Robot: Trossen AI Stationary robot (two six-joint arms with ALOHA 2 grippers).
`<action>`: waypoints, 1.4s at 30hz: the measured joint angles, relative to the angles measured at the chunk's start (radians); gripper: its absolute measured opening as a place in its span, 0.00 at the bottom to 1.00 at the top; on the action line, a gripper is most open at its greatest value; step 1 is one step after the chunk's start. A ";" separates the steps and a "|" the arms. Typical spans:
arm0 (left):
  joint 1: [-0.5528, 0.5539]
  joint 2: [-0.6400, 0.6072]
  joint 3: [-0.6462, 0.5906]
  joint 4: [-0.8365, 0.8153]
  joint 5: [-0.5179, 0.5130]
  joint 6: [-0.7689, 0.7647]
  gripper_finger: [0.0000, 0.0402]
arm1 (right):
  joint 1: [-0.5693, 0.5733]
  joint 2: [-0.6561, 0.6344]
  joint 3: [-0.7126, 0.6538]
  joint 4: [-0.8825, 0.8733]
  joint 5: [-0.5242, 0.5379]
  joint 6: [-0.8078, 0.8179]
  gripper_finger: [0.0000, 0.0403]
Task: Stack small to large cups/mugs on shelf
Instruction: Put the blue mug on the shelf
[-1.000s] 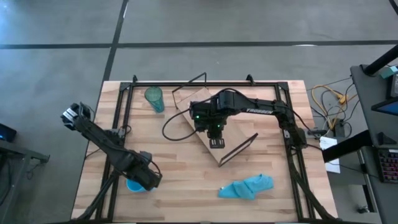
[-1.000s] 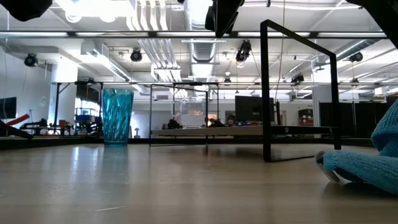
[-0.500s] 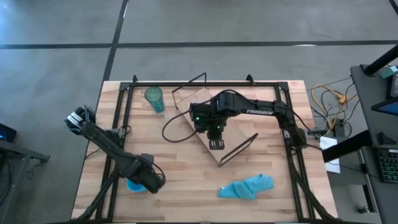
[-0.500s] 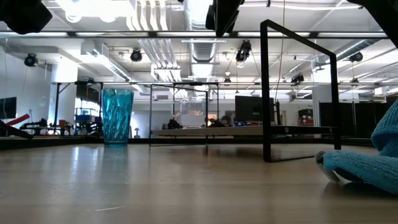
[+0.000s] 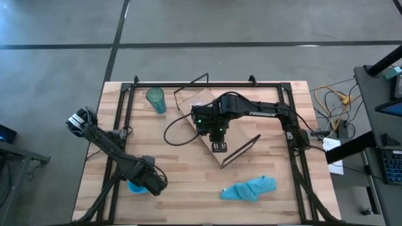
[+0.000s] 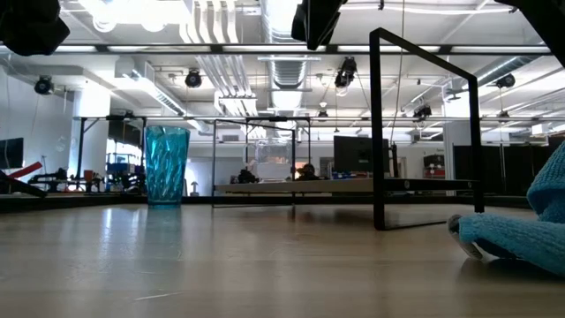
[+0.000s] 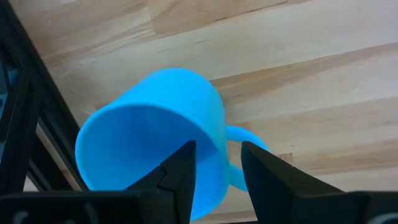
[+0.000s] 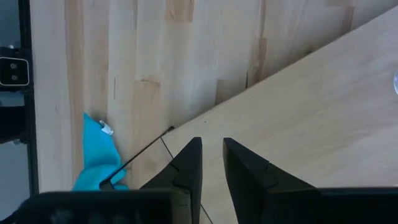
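The left claw [image 7: 214, 171] was seen part open astride the rim of the blue mug [image 7: 161, 134], near the front left edge of the surface [image 5: 182, 182]. The right claw [image 5: 218, 145] was held over the shelf [image 5: 201, 99] in the middle, its fingers [image 8: 189, 163] a small way apart and holding nothing. The teal tumbler [image 5: 156, 100] stood upright near the far left corner, and a blue cloth [image 5: 250, 188] lay near the front.

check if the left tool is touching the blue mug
Touching: in the left wrist view the left tool straddles the blue mug wall, one finger inside the rim, one outside.
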 joint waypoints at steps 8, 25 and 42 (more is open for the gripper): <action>0.007 0.003 -0.004 0.000 -0.001 0.000 0.27 | 0.000 0.000 0.000 0.000 0.000 0.000 0.15; 0.019 0.029 -0.005 0.077 -0.003 0.226 0.01 | 0.000 0.000 0.000 0.002 0.000 -0.004 0.15; 0.047 0.029 0.018 0.130 -0.047 1.013 0.00 | 0.000 0.000 0.000 0.010 0.000 -0.012 0.15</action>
